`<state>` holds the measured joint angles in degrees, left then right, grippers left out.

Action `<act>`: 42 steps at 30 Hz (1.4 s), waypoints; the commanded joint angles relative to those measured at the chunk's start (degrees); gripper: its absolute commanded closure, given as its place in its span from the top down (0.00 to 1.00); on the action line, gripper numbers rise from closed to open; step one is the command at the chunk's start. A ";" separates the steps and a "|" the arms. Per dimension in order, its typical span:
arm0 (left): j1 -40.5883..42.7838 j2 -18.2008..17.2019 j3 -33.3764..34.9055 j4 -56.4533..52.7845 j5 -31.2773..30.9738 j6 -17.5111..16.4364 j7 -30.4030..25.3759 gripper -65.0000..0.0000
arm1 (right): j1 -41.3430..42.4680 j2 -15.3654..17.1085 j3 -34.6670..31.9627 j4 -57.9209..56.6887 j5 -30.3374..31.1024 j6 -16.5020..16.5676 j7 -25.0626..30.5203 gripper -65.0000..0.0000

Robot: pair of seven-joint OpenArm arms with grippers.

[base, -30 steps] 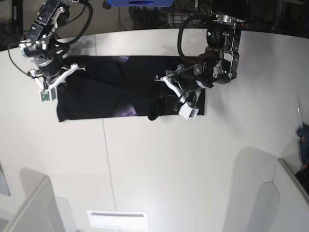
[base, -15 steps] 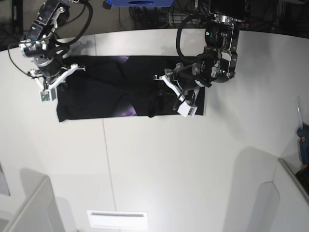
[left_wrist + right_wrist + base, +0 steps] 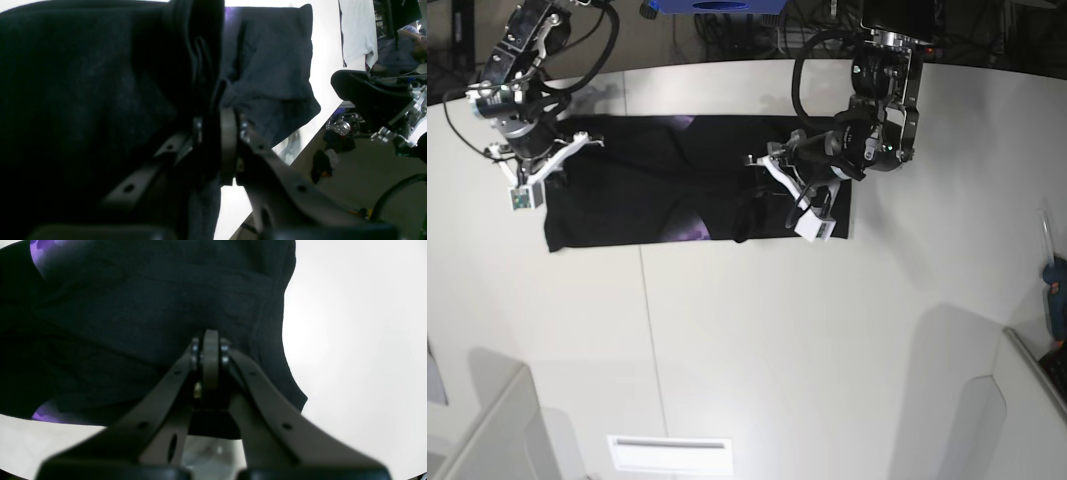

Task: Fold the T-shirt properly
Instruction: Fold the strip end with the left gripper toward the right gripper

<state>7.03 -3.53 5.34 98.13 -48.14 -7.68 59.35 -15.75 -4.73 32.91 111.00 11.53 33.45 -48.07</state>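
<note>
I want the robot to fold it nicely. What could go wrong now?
1. The left end effector is shut on a bunched fold of the T-shirt. Pulled across, it could leave a lumpy crease.
2. The right end effector is shut at the other end, so an uneven pull might skew the fold.
3. The shirt lies near the table's far edge and might slide off.

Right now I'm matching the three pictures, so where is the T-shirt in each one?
Base: the T-shirt lies as a dark band across the far table.
Left wrist: it fills the left and centre.
Right wrist: it fills the upper left.
Shared landmark: the white table.
</note>
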 commanded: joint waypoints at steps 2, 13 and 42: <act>-0.57 0.15 -0.03 0.82 -1.49 -0.54 -0.76 0.28 | 0.41 0.38 0.19 0.96 0.47 -0.18 1.17 0.00; -0.57 -0.12 -0.38 1.35 -1.49 -0.62 -0.76 0.75 | 0.41 0.38 0.19 0.96 0.47 -0.18 1.17 0.00; 2.07 -5.48 -0.73 -7.71 13.11 -0.54 -6.47 0.00 | 0.41 0.29 0.11 0.96 0.56 -0.18 1.17 0.00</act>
<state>8.64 -8.19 4.86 90.50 -37.89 -9.37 50.83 -15.75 -4.73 32.88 111.00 11.55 33.43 -48.05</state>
